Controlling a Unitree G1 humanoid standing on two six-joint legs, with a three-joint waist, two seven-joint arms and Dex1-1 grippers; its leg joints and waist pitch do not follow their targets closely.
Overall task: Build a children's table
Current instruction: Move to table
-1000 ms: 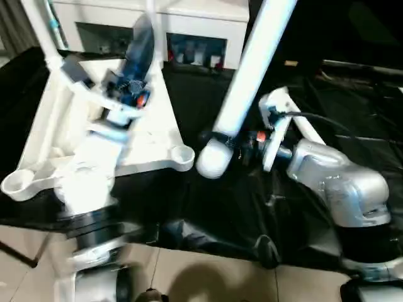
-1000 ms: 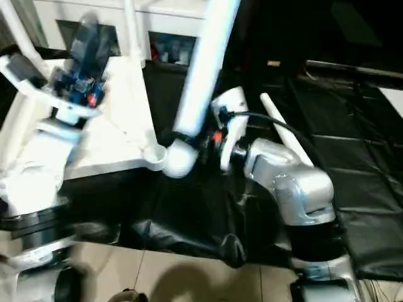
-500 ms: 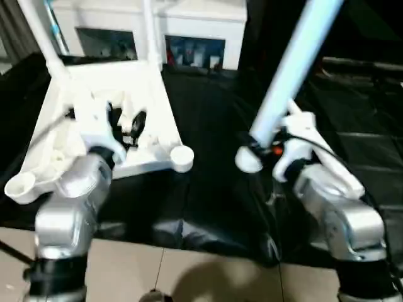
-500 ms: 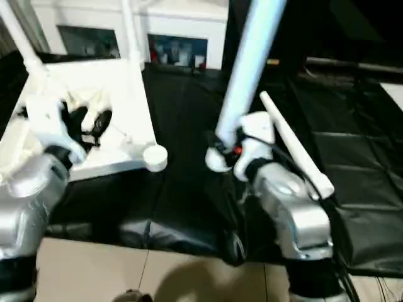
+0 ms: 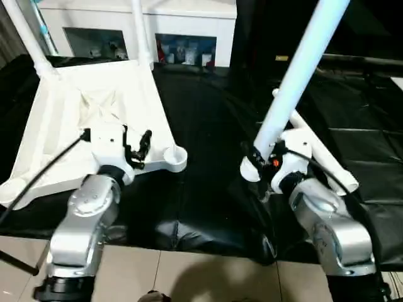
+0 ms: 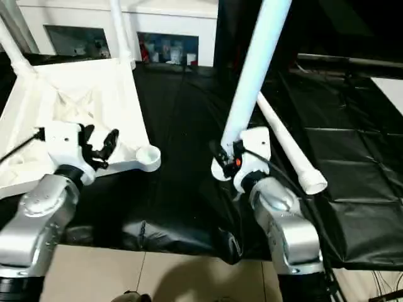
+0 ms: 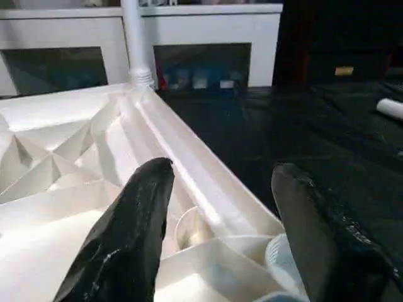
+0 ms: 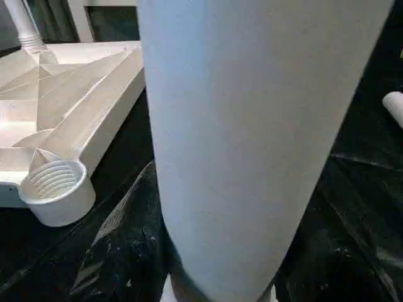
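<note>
The children's table top (image 5: 75, 119) lies upside down on black cloth, ribbed underside up. Two white legs (image 5: 140, 31) stand in its far corners. The near right corner socket (image 5: 177, 157) holds nothing. My left gripper (image 5: 137, 146) hovers open just left of that socket, over the ribs (image 7: 56, 170), with nothing between its fingers (image 7: 135, 220). My right gripper (image 5: 257, 158) is shut on the lower end of a third white leg (image 5: 296, 82), held tilted upright to the right of the socket. A fourth leg (image 6: 283, 141) lies on the cloth behind my right arm.
A white glass-door cabinet (image 5: 182, 25) stands behind the table top. The black cloth (image 5: 208, 126) is creased and ends at pale floor tiles (image 5: 189, 277) in front. A black cable (image 5: 44, 170) trails from my left wrist.
My left arm has come down from a raised pose to the near right corner of the top. My right gripper has carried the leg rightwards, away from the socket.
</note>
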